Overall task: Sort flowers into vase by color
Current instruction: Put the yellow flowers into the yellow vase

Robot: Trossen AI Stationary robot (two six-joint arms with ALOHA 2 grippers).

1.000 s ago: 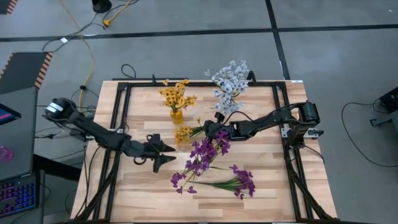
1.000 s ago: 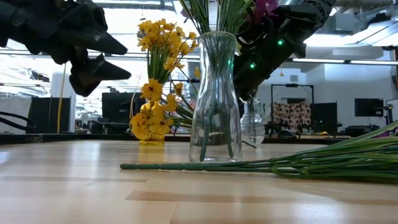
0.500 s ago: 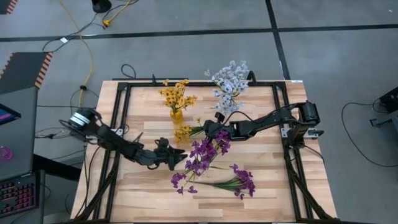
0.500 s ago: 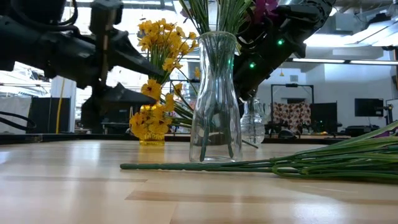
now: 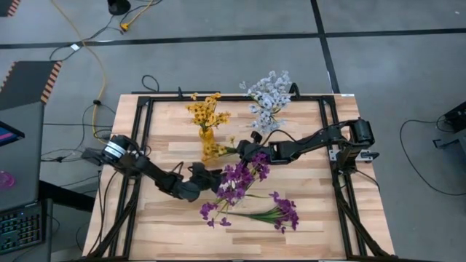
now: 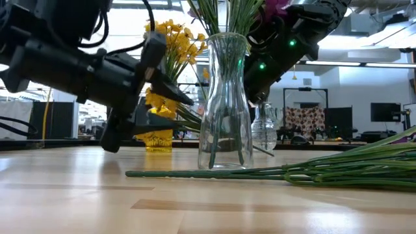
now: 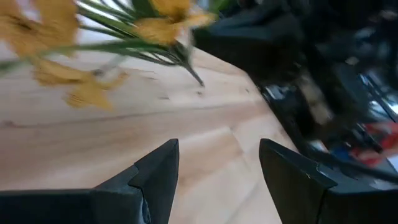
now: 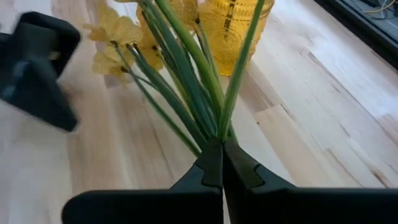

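My right gripper point(image 5: 242, 151) is shut on a yellow-orange sprig point(image 5: 215, 153), just right of the yellow vase point(image 5: 207, 135) that holds more yellow flowers point(image 5: 206, 113). My left gripper point(image 5: 215, 175) is open and empty, close to the sprig's blossoms point(image 7: 87, 93) on their near side. In the low view it point(image 6: 182, 97) hangs in front of the yellow vase. Purple flowers point(image 5: 239, 178) stand with their stems in a clear vase point(image 6: 224, 104). One purple sprig point(image 5: 255, 213) lies flat on the table. White-blue flowers point(image 5: 267, 98) stand in a vase at the far edge. My right gripper pinches the yellow sprig's green stems where they bunch together point(image 8: 219, 127), between its two shut fingers. The fingers come slanting down from the table's right, along the stems. The sprig fans out beyond the fingertips, with its blossoms point(image 8: 118, 37) toward the table's left, beside the yellow vase point(image 8: 236, 31).
A black frame point(image 5: 145, 102) runs around the tabletop. The lying purple sprig's long stems point(image 6: 260, 172) stretch across the near side in front of the clear vase. Bare wood lies at the near left point(image 5: 145, 218) and far right point(image 5: 313, 124).
My left arm has swung toward the table's right and come lower, bringing its open gripper from the left part of the table up close to the yellow sprig and the clear vase. My right gripper and the sprig have stayed where they were.
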